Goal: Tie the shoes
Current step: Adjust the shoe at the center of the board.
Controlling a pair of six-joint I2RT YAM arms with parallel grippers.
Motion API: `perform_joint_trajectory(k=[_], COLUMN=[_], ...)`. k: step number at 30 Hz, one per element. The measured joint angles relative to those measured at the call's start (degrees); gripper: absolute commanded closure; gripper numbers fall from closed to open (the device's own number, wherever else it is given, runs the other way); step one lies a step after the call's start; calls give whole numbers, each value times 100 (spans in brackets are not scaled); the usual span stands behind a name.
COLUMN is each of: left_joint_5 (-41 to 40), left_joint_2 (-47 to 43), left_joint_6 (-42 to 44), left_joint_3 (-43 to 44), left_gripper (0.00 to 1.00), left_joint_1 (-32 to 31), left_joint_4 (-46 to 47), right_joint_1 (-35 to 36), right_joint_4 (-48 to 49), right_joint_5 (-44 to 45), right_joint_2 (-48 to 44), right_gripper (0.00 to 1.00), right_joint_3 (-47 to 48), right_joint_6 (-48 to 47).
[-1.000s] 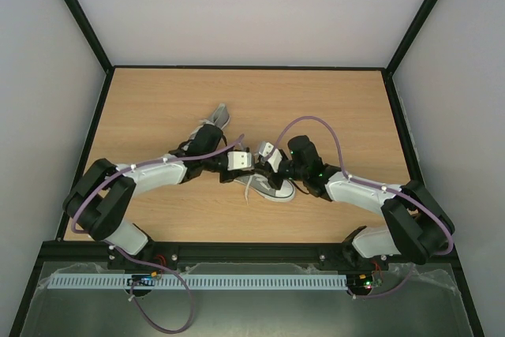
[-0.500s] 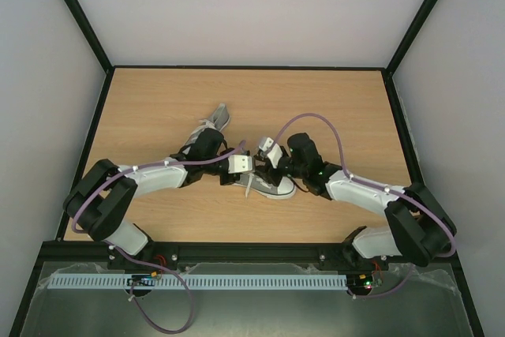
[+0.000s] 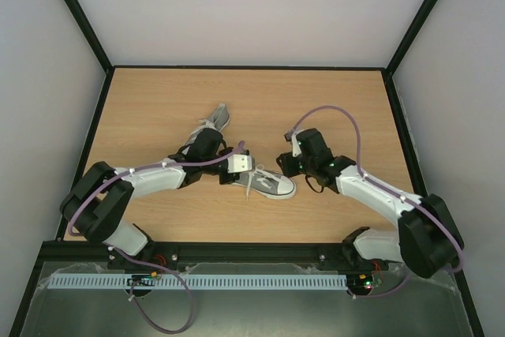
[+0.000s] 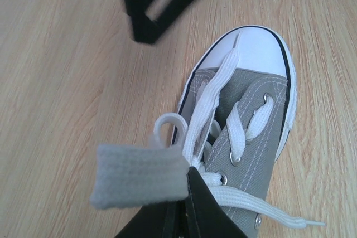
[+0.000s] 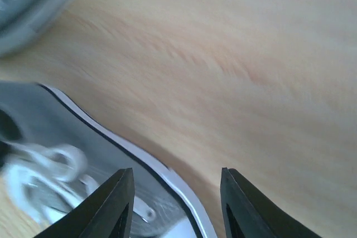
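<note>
One grey shoe (image 3: 272, 185) with a white toe cap lies mid-table, its white laces loose. The other shoe (image 3: 219, 118) lies behind my left arm and is partly hidden. My left gripper (image 3: 241, 166) sits at the near shoe's tongue. In the left wrist view the left gripper (image 4: 187, 171) is shut on a white lace loop (image 4: 166, 128) beside the shoe (image 4: 251, 132). My right gripper (image 3: 285, 159) hovers just past the shoe's far side. In the blurred right wrist view it (image 5: 177, 204) stands open over the shoe's white sole edge (image 5: 145, 163), holding nothing.
The wooden table (image 3: 158, 100) is ringed by a black frame and white walls. A loose lace end (image 4: 290, 221) trails off the near shoe's side. Black parts of my right arm (image 4: 146, 9) hang beyond the toe cap.
My left gripper has closed on the lace loop. My right gripper has opened, let go and drawn back to the right, away from the shoe.
</note>
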Motion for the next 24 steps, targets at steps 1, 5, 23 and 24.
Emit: perform_joint_trajectory(k=[1, 5, 23, 24], left_joint_5=[-7, -44, -166, -168], left_joint_2=[-15, -94, -304, -304], left_joint_6=[2, 31, 190, 195], left_joint_3=[0, -37, -201, -203], left_gripper=[95, 94, 92, 94], left_joint_1=[-2, -2, 15, 15], left_joint_4=[4, 2, -26, -22], right_joint_1=[2, 2, 483, 507], right_joint_4=[-144, -446, -313, -306], right_joint_5=[92, 166, -658, -693], right_joint_2=[151, 664, 520, 514], right_gripper=[58, 62, 63, 63], right_joint_3=[-13, -127, -702, -710], right_joint_6=[116, 466, 1213, 1237])
